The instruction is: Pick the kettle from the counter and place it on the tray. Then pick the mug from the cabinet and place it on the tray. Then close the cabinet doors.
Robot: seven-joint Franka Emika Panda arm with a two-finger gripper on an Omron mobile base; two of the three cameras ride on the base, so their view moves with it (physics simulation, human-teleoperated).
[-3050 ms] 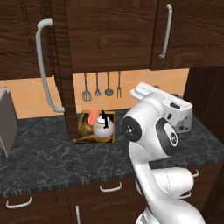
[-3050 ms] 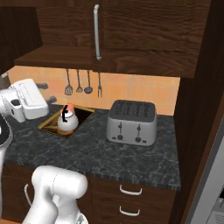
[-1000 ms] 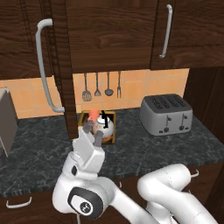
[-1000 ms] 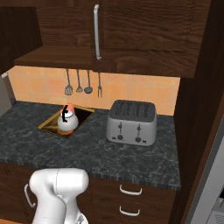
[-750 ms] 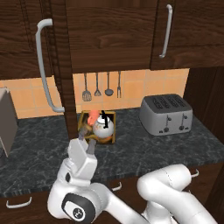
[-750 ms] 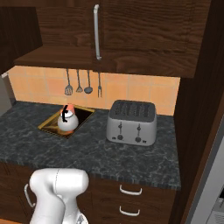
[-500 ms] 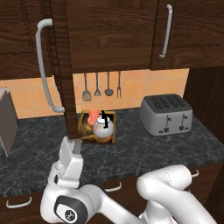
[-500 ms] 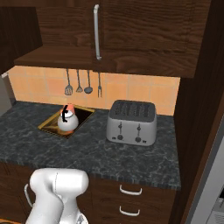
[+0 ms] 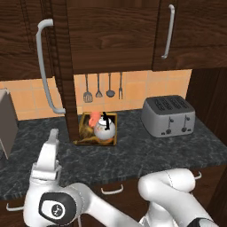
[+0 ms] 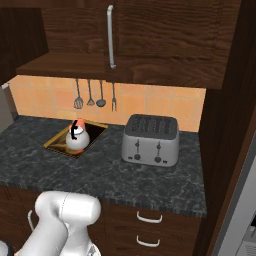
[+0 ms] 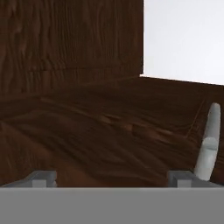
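- The kettle (image 9: 105,127) sits on the tray (image 9: 113,138), and the orange mug (image 9: 94,119) leans against the kettle's left side, also within the tray; judging from that, both placing steps look done and closing the cabinet doors is what is left.
- Taking the tray as the landmark: it lies on the dark counter (image 9: 146,153) just left of the grey toaster (image 9: 169,115), under the utensils (image 9: 103,86) hanging on the orange tiles.
- The open cabinet door (image 9: 64,66) stands edge-on just left of the tray, rising from above the counter to the top of the left base view; its long curved grey handle (image 9: 44,66) is on the face turned away from the tray.
- A second door with its grey bar handle (image 9: 167,31) is above and right of the tray and appears flush with the cabinet front.
- The gripper (image 9: 50,146) is below and left of the tray, in front of the counter edge, pointing upward; the fingers (image 11: 44,178) are spread wide and hold nothing.
- The hand view looks at dark wood grain, with a pale grey handle end (image 11: 209,142) at the right.
- The relation that matters: the open door lies up and slightly right of the fingers, its long axis vertical, so a sideways push toward the tray should likely swing it shut.
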